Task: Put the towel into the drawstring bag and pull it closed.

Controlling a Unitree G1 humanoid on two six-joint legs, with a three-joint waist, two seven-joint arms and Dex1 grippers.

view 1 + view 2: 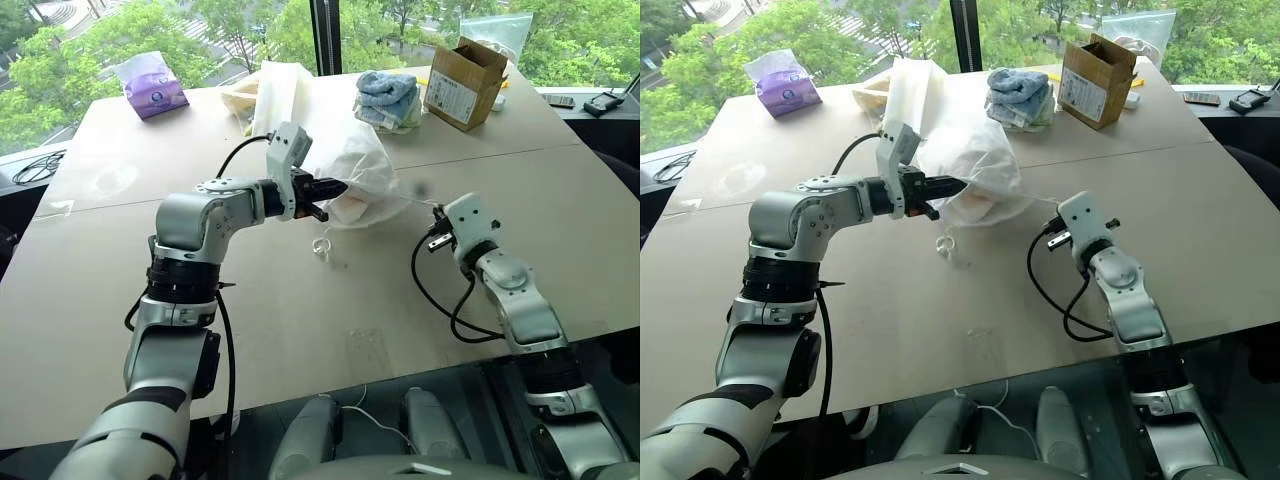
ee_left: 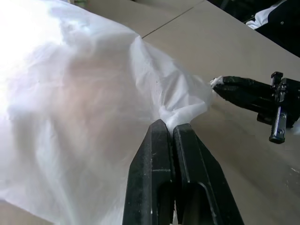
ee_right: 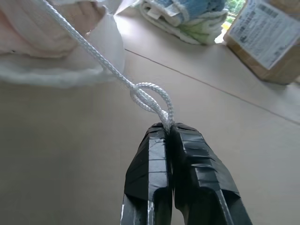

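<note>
The drawstring bag [image 1: 350, 165] lies bulging on the middle of the table, thin and white. The towel [image 1: 352, 208] shows as a pinkish shape through the fabric near the bag's gathered mouth. My left gripper [image 2: 169, 125] is shut on the bunched fabric at that mouth, on its left side. A white cord [image 3: 93, 51] runs taut from the mouth to a knotted loop. My right gripper [image 3: 168, 127] is shut on the cord just behind the knot, to the right of the bag. A second cord loop [image 1: 320, 246] lies loose on the table below the mouth.
Behind the bag lie a blue-and-white cloth pile [image 1: 385, 98], a cardboard box [image 1: 462, 82] and a cream cloth [image 1: 270, 95]. A purple tissue pack [image 1: 152, 84] sits at the far left. Bare tabletop [image 1: 300, 320] stretches in front of both arms.
</note>
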